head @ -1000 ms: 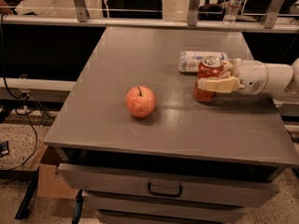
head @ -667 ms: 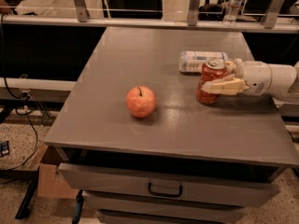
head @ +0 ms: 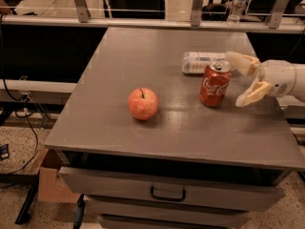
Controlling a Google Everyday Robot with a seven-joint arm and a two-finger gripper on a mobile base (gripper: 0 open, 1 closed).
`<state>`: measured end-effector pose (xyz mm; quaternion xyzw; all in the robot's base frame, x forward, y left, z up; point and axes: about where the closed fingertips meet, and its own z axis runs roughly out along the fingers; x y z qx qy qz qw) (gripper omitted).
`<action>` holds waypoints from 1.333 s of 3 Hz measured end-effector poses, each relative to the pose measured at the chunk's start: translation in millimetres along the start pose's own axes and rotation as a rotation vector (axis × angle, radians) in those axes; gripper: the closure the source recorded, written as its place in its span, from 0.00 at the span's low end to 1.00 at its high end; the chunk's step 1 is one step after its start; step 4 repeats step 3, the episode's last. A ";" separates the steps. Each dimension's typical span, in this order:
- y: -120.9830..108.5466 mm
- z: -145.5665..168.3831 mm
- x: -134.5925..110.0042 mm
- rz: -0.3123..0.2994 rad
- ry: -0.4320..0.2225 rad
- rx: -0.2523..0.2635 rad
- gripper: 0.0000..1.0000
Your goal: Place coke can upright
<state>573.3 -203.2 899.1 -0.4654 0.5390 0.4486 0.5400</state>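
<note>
Grey tabletop (head: pixel 143 142) now carries the coke can (head: pixel 215 85) upright; at its 3 o'clock, the gripper (head: pixel 241 80) has released it and gapes wide, so placement looks done.

The coke can (head: pixel 215 84) stands upright on the grey counter (head: pixel 143 51) near its right edge, just in front of a clear plastic bottle (head: pixel 200 62) lying on its side. The gripper (head: pixel 233 80) hangs over the right edge just beside the can, its two pale fingers spread wide and not closed around it. A red-orange apple (head: pixel 143 103) rests nearer the front edge, well left of the can.
</note>
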 end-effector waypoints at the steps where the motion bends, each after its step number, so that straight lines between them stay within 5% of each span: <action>1: 2.9 -28.6 -6.8 -0.009 0.033 0.104 0.00; 2: 9.0 -69.9 -14.6 -0.006 0.066 0.275 0.00; 4: 7.5 -78.8 -15.6 -0.003 0.068 0.320 0.00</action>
